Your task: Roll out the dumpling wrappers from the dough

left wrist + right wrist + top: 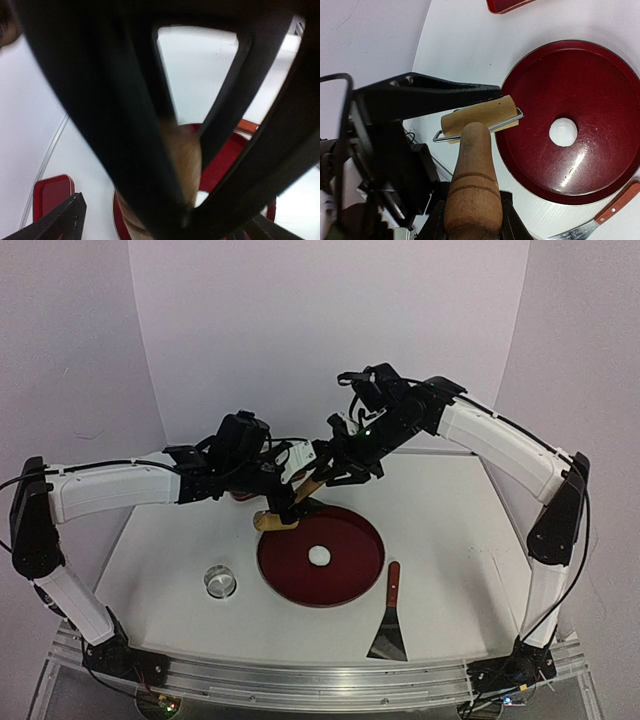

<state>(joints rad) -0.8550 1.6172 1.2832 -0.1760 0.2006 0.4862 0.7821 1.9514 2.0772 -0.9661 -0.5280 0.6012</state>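
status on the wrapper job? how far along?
Done: nothing rolled yet. The dough sits as a small lump in the middle of the tray.
In hand: the right claw grips the roller by its handle at the tray's rim, with the left claw open beside it.
Left: roll the dough flat, then cut wrappers with the ring cutter, which lies untouched beside the tray.

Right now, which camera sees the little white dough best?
The right wrist view: the dough sits close and unblocked on the red tray. The top view shows it too, but small. The left wrist view is mostly filled by dark blurry shapes, so only a sliver of the dough shows.
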